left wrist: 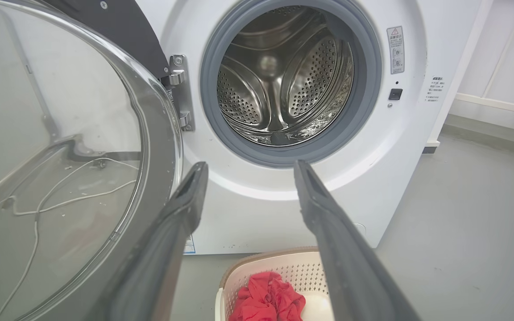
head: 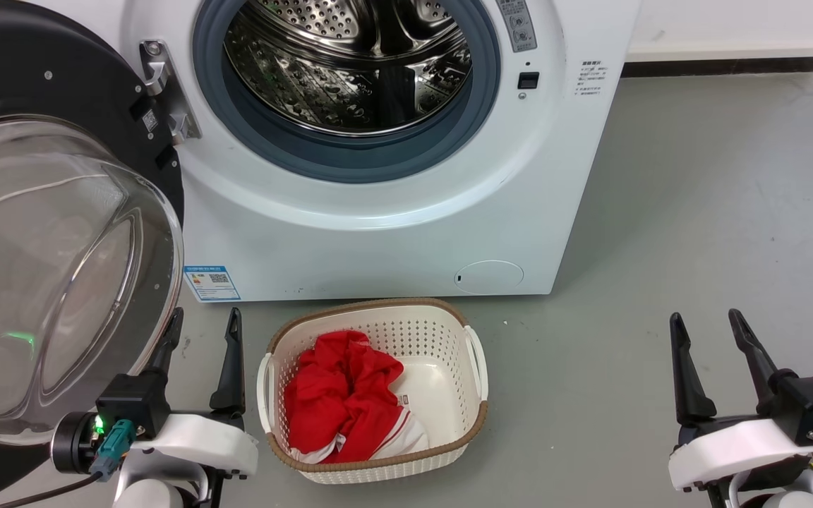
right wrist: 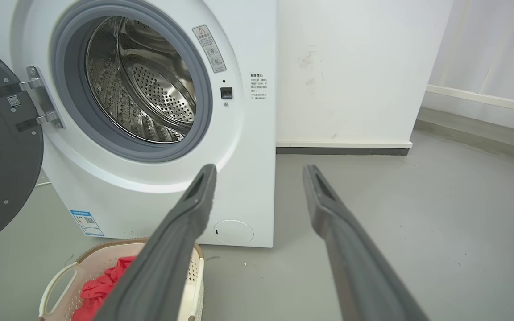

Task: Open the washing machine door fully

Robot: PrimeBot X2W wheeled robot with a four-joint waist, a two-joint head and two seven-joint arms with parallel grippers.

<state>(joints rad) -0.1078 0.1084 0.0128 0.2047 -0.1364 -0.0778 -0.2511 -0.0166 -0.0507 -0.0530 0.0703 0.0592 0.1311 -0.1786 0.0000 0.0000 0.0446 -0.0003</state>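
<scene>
The washing machine door (head: 61,240) stands swung out at the left of the frame, hinged to the washing machine (head: 378,233). I judge it heavy and rigid, its glass slick, so I'd push the black rim. My left pincer (head: 204,321) and right pincer (head: 704,321) are both spread apart and empty.

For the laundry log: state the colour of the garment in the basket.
The garment is red with white trim, clearest in the head view.
</scene>
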